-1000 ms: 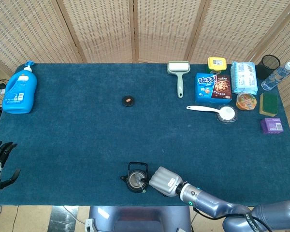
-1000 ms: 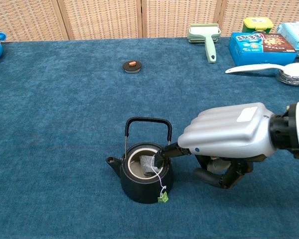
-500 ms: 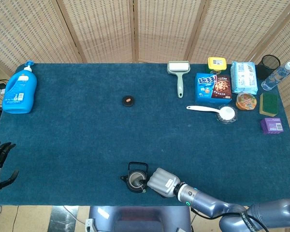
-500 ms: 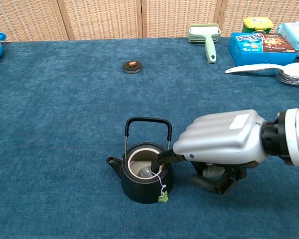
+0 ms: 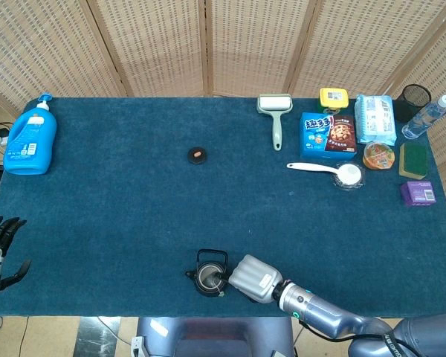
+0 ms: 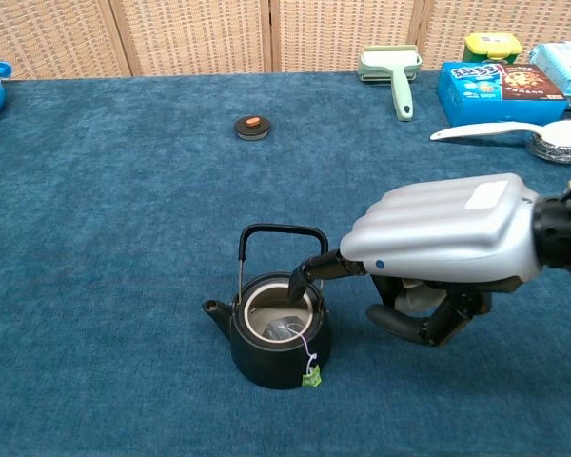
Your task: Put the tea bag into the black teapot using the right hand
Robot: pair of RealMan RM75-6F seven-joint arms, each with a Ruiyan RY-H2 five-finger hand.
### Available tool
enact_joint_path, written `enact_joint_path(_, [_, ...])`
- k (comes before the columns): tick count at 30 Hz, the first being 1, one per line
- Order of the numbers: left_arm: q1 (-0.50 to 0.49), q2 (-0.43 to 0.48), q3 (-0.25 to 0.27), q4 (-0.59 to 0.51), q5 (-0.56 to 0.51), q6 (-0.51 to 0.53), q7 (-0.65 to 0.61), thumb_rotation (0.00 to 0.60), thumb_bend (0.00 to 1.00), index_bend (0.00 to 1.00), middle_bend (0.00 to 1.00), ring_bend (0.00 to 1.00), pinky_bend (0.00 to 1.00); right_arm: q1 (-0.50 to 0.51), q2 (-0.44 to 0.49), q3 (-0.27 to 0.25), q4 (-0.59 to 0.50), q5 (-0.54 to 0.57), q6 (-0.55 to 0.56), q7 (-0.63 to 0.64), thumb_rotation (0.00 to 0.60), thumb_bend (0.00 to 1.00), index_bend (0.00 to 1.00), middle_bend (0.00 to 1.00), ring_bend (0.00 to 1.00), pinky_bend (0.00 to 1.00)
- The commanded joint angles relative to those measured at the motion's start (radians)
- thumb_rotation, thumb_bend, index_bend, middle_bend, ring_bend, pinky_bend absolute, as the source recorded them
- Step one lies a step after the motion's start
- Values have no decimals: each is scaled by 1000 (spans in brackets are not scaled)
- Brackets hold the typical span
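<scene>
**Q:** Tea bag first: where does the head view show it?

**A:** It cannot be made out there. The small black teapot (image 5: 209,277) with its arched handle sits near the front edge of the dark blue felt-covered table (image 5: 134,216), and the silver right hand (image 5: 254,279) is just beside it on the right, covering its own fingers. At the far left, the dark left hand (image 5: 1,253) is cut off by the frame, held above the table's front left corner with fingers spread and nothing in them. A small round black lid (image 5: 198,155) with an orange knob lies well apart, up the table.

**Q:** And the chest view?

**A:** The grey tea bag (image 6: 284,329) lies inside the open pot. Its white string runs over the front rim, and a small green paper tag (image 6: 311,379) hangs against the pot's outer wall. The right hand hovers beside the pot, one dark fingertip (image 6: 301,277) over the rim, apart from the bag. The other fingers curl beneath the palm, holding nothing that I can see. The wrist is cut off at the right edge.
</scene>
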Motion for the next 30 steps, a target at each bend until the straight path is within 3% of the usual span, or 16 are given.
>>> enact_joint_path(1, [-3, -1, -1, -6, 1, -3, 7, 600, 365, 128, 127, 54, 107, -18, 28, -6, -25, -47, 16, 20, 600, 704, 144, 1000, 1000, 1000])
enact_joint_path(16, [-24, -12, -1, -40, 8, -27, 53, 600, 364, 128, 127, 54, 107, -127, 166, -12, -36, -251, 146, 212, 600, 703, 161, 1000, 1000, 1000])
enact_joint_path(30, [-35, -24, -11, -57, -12, -39, 90, 600, 365, 128, 127, 54, 107, -240, 220, 29, 112, -284, 277, 405, 600, 703, 187, 1000, 1000, 1000])
